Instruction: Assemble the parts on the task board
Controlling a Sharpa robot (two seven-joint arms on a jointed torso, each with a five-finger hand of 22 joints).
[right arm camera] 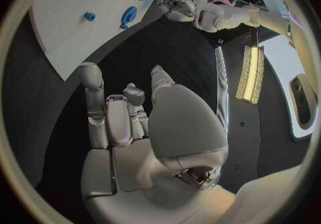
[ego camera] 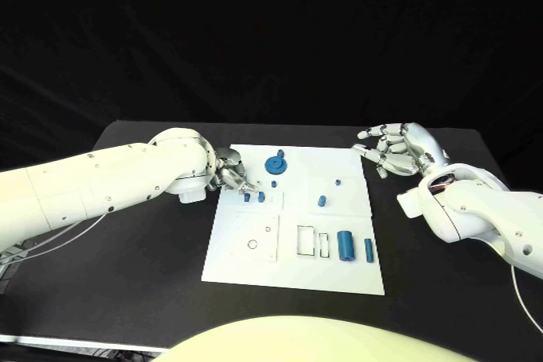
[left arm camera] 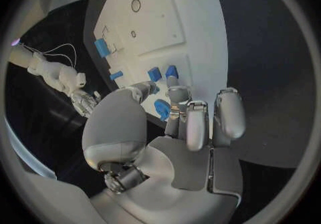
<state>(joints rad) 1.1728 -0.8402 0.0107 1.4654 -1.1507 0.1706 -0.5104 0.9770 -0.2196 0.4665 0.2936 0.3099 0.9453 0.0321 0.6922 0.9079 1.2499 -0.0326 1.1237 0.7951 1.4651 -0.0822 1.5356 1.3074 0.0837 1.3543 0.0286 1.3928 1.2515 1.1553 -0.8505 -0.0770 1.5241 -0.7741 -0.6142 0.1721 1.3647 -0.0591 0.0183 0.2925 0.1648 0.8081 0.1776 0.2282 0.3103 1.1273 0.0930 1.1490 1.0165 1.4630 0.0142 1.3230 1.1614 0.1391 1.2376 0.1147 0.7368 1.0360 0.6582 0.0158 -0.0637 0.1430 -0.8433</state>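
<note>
The white task board (ego camera: 243,260) lies mid-table. My left hand (ego camera: 232,176) hovers at its far left edge with thumb and fingers apart and nothing visibly between them. Just past its fingertips stands a blue disc (ego camera: 275,166), which peeks out between the fingers (left arm camera: 162,109). Two small blue blocks (ego camera: 253,195) sit beside that hand. Small blue pegs (ego camera: 322,199) stand mid-board, and two blue cylinders (ego camera: 355,247) lie near the board's right edge. My right hand (ego camera: 396,150) hangs off the far right corner over black table, fingers loosely spread, holding nothing.
White rectangular slots (ego camera: 311,241) and two small ring marks (ego camera: 253,242) are on the board's near half. A cable (ego camera: 68,236) trails under my left arm. Black table (ego camera: 453,299) surrounds the board on both sides.
</note>
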